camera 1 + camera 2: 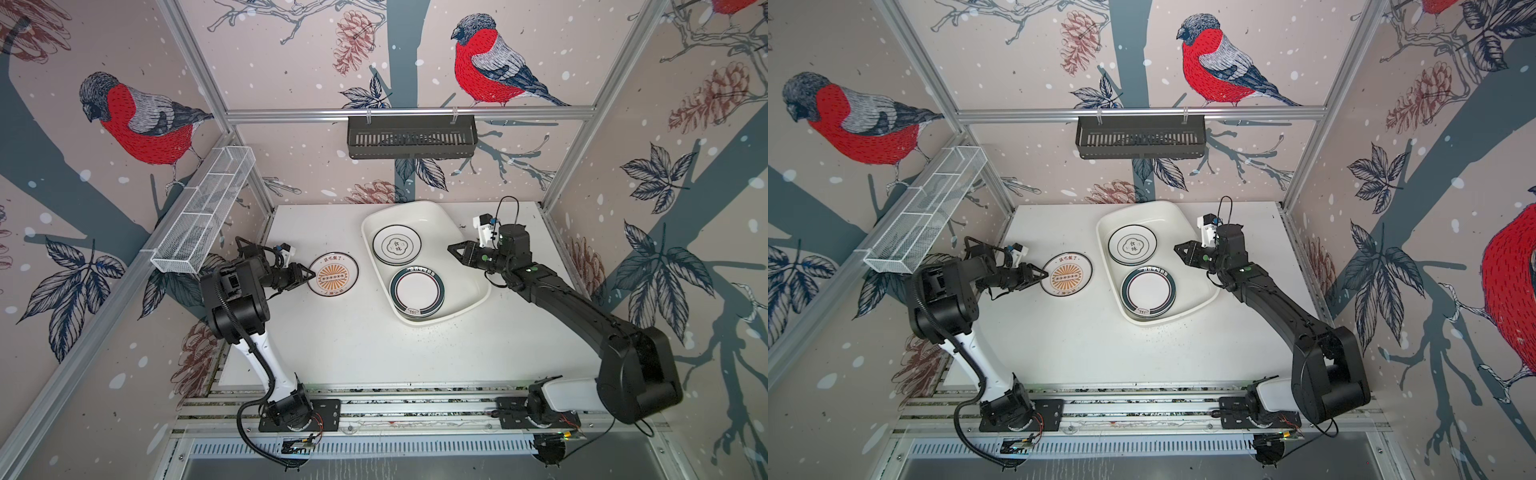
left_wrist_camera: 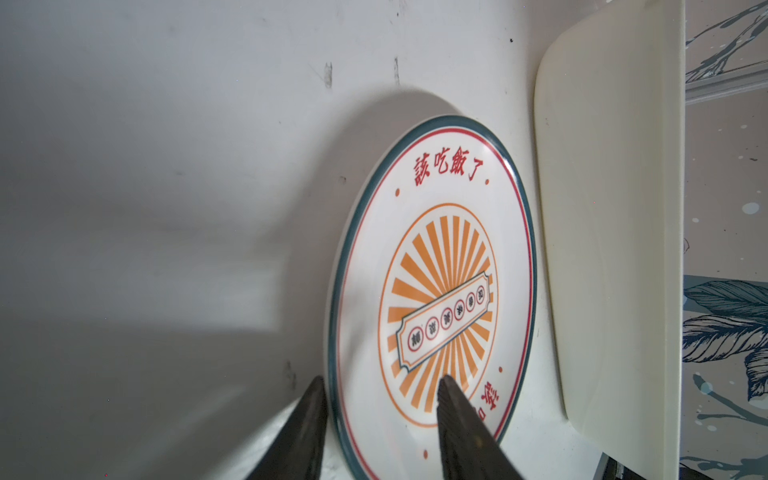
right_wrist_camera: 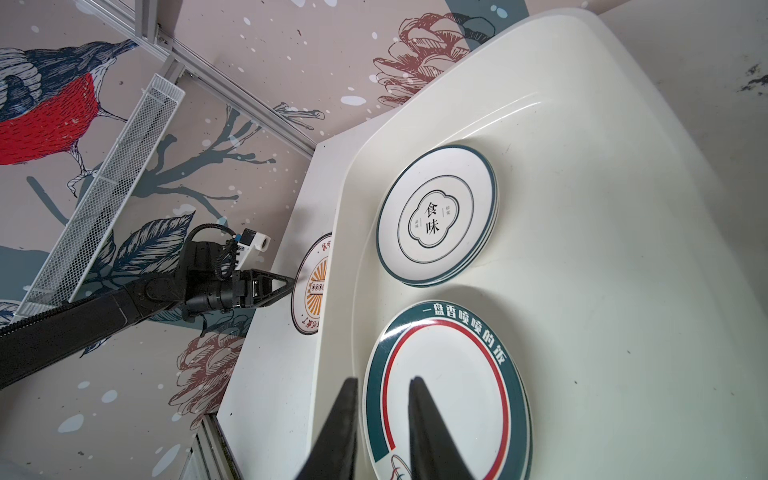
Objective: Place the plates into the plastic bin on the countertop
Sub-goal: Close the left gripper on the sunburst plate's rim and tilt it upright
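An orange sunburst plate point(image 1: 333, 275) point(image 1: 1067, 275) point(image 2: 436, 270) lies on the white countertop point(image 1: 353, 340), left of the plastic bin point(image 1: 457, 257) point(image 1: 1192, 232) point(image 3: 582, 166). My left gripper point(image 1: 313, 274) point(image 1: 1047, 275) point(image 2: 381, 379) is open and straddles this plate's left rim, one finger outside the rim and one over its face. Inside the bin sit an emblem plate point(image 1: 397, 245) point(image 3: 436, 216) and a dark-banded plate point(image 1: 417, 291) point(image 3: 449, 395), each with other plates' edges showing under it. My right gripper point(image 1: 449, 248) point(image 1: 1175, 248) point(image 3: 384, 380) hovers above the bin's right side. Its jaws stand slightly apart with nothing between them.
A black slotted basket point(image 1: 411, 137) hangs on the back wall. A white wire-mesh basket point(image 1: 203, 212) runs along the left wall above my left arm. Aluminium frame posts stand at the corners, and a mounting rail point(image 1: 415, 409) lines the front edge.
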`<state>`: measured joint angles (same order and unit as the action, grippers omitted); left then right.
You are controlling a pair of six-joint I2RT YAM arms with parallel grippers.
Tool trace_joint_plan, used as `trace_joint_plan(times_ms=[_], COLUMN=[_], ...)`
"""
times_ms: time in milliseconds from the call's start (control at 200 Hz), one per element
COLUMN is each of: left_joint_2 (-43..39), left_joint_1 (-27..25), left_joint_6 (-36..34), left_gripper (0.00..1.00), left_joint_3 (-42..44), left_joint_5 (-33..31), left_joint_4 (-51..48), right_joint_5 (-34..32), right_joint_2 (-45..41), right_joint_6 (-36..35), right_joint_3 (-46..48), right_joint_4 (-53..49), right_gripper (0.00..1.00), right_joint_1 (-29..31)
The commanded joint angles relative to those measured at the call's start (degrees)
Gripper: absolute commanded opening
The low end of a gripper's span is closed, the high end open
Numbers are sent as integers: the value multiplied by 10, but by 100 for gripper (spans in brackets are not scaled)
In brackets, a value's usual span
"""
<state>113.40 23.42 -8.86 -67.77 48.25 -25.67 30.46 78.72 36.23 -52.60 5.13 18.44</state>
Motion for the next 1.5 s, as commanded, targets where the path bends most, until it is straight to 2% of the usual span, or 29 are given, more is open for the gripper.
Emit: trace_joint_plan(times_ms=[0, 355, 430, 1036, 1491], left_joint_2=[-6, -7, -8, -4, -1], left_joint_1=[-6, -16, -17, -39, -41], left_joint_6=[20, 65, 64, 76, 95], left_gripper=[43, 37, 34, 29, 19], left_joint_3=[7, 25, 27, 48, 62], left_joint_5=[15, 0, 3, -2, -3], left_joint_4=[25, 83, 87, 125, 146], right_joint_5=[5, 6, 6, 12, 12], right_joint_2=[-1, -4, -5, -4, -7], right_joint_6=[6, 6, 6, 12, 11], right_joint_3=[-1, -1, -1, 1, 6], right_joint_4=[20, 17, 17, 24, 27], right_gripper=[24, 24, 24, 24, 24], right_joint_1=[1, 1, 1, 3, 2])
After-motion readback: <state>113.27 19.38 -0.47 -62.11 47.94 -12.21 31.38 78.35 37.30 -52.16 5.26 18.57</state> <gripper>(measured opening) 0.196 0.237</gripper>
